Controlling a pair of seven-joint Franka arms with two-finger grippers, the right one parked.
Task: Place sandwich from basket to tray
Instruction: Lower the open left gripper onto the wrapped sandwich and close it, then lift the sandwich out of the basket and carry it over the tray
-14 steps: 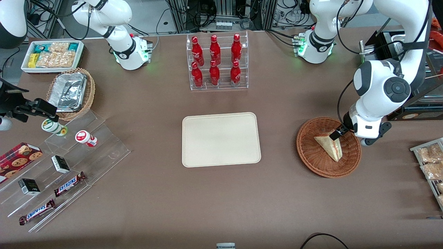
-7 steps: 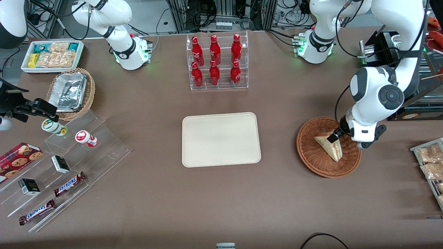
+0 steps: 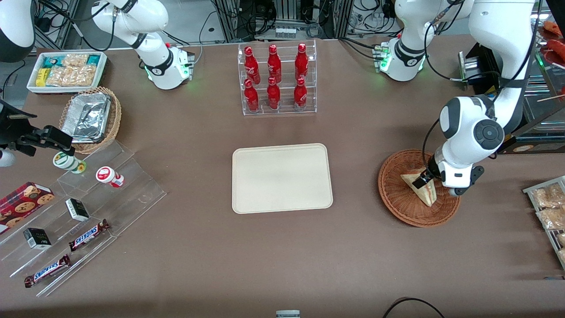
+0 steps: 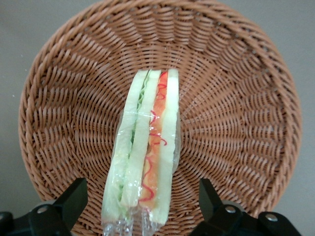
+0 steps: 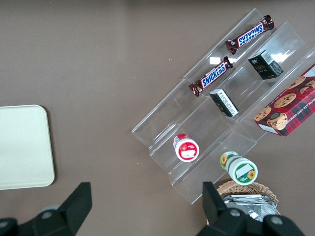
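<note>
- My tool is up over the basket, fingers spread wide with one on each side of the sandwich; neither visibly touches it.
- From the wrist I see the sandwich lying on the woven floor of the basket, cut edge up, red and green filling showing.
- The tray sits bare on the tabletop, well apart from the basket, toward the parked arm's end.
</note>
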